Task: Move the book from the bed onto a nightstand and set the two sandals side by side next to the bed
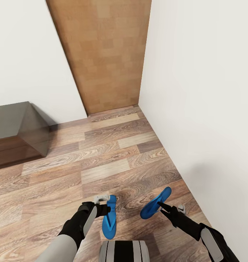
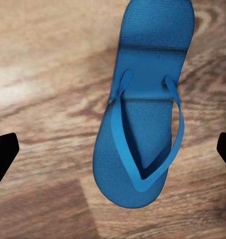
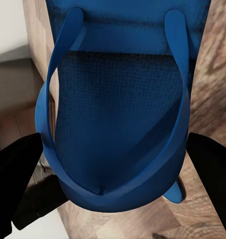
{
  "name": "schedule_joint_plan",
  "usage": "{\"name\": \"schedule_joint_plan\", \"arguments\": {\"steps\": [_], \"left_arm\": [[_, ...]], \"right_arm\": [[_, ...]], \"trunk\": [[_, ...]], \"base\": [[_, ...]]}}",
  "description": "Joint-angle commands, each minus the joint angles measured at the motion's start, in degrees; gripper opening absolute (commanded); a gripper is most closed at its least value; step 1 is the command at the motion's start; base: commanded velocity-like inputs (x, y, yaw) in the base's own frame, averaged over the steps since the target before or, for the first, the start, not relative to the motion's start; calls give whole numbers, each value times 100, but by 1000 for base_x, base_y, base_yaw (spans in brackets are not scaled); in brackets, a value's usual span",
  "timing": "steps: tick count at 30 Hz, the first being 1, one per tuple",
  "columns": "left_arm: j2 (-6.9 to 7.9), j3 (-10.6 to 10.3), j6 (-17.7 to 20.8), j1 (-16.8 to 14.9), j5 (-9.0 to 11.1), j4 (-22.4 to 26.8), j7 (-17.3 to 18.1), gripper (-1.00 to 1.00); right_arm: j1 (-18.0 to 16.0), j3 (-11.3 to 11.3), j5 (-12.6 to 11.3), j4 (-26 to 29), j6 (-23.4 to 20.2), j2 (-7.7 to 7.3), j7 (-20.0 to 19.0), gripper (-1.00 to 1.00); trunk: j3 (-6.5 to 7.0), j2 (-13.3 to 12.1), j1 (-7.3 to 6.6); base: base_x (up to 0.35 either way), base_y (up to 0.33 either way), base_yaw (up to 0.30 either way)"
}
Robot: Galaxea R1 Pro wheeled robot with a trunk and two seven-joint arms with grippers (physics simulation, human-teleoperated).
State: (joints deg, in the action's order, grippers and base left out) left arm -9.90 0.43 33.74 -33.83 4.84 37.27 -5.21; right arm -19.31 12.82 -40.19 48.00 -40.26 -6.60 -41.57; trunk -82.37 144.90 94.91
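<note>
Two bright blue sandals are close in front of me. One sandal point(image 1: 109, 218) point(image 2: 138, 124) lies flat on the wood floor, strap side up. My left gripper point(image 1: 106, 205) point(image 2: 113, 149) hovers over it, open, with both fingertips well clear of its sides. The other sandal point(image 1: 155, 203) point(image 3: 118, 114) is lifted and tilted above the floor. My right gripper point(image 1: 161, 206) point(image 3: 115, 164) is shut on it, a finger pressed against each edge of the sole. The bed and the book are out of view.
A low dark glossy cabinet point(image 1: 18, 131) stands against the white wall at the left. A wooden door point(image 1: 102, 54) is straight ahead. A white wall point(image 1: 204, 109) runs close along my right side. Wood-plank floor point(image 1: 113, 160) lies between.
</note>
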Motion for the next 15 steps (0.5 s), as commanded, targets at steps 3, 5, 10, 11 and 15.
{"name": "schedule_joint_plan", "arguments": {"steps": [3, 5, 10, 11, 15], "left_arm": [[-3, 9, 27, -1, 53, 9, -42, 100], [-3, 9, 27, -1, 53, 9, -40, 100], [-3, 9, 27, -1, 53, 9, -39, 100], [-3, 8, 27, -1, 53, 9, -41, 100], [-3, 9, 27, -1, 53, 9, -42, 100]], "right_arm": [[-2, 10, -15, 1, -37, 1, -15, -100], [-2, 10, -15, 0, -35, 1, -12, -100], [-2, 8, -15, -1, -37, 2, -10, -100], [-2, 3, -15, -1, -42, 1, -9, -100], [-2, 4, -15, 2, -35, 1, -11, -100]], "trunk": [[-4, 1, -1], [-4, 1, -1], [-4, 1, -1], [-4, 1, -1], [-4, 1, -1]], "base": [[0, 0, 0], [0, 0, 0], [0, 0, 0], [0, 0, 0], [0, 0, 0]]}}
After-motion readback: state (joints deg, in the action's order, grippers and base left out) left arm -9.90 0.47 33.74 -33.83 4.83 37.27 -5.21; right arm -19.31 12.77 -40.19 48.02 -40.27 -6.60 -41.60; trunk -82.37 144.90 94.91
